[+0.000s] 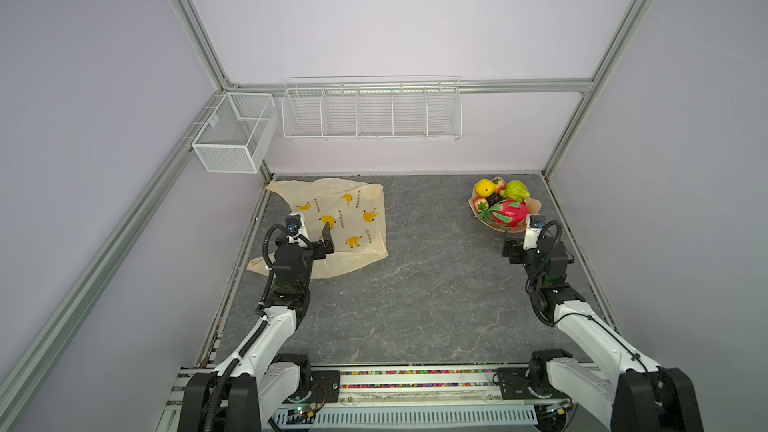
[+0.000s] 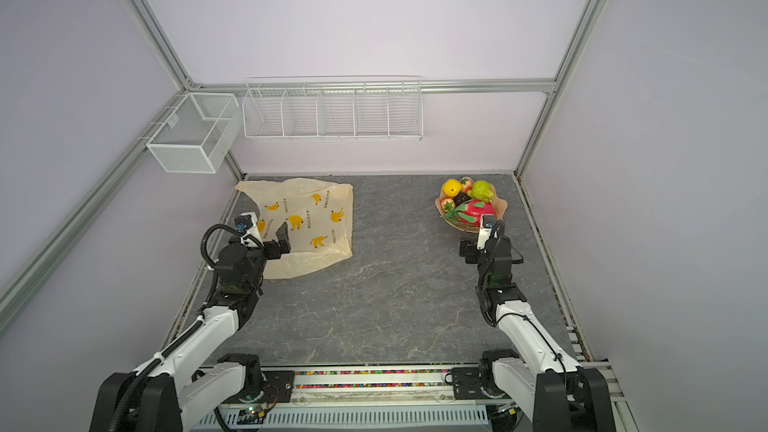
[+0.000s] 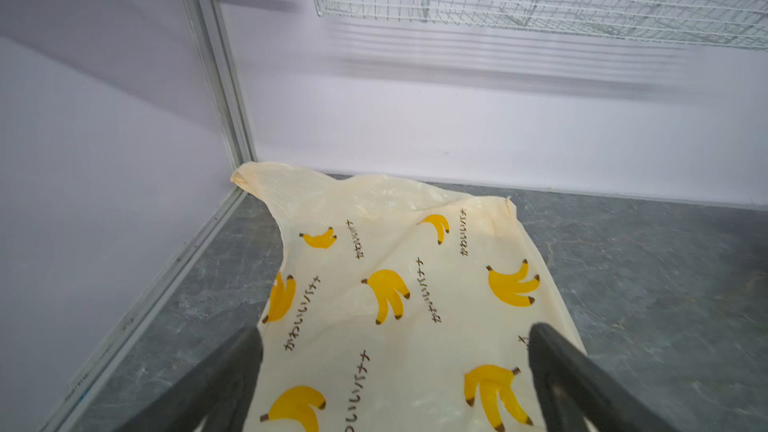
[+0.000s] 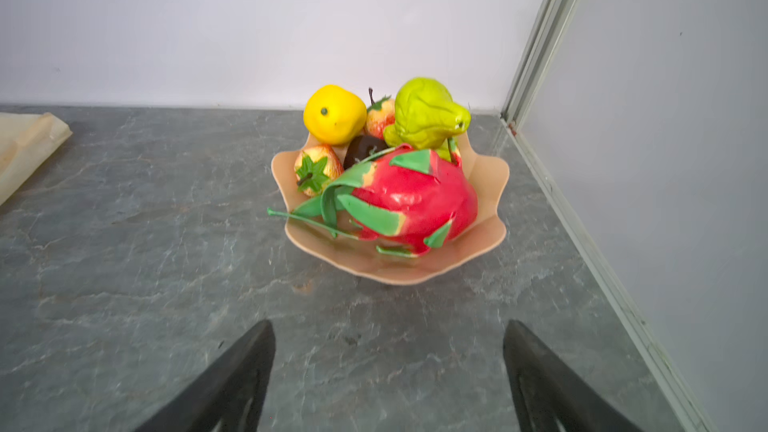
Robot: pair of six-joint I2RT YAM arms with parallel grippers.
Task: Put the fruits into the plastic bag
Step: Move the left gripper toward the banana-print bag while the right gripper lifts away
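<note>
Pointing the right gripper [image 4: 388, 326], wide open and empty, at the dragon fruit [image 4: 415, 197] just ahead, lying sideways in the peach bowl [image 4: 490, 184] with the other fruits [image 4: 334, 114]. Hovering the left gripper [image 3: 395, 328], open and empty too, over the flat plastic bag [image 3: 395, 243].

Top views overlook the table [image 1: 415, 284]; wrist views face bag [image 3: 419, 243], fruits [image 4: 415, 197].
</note>
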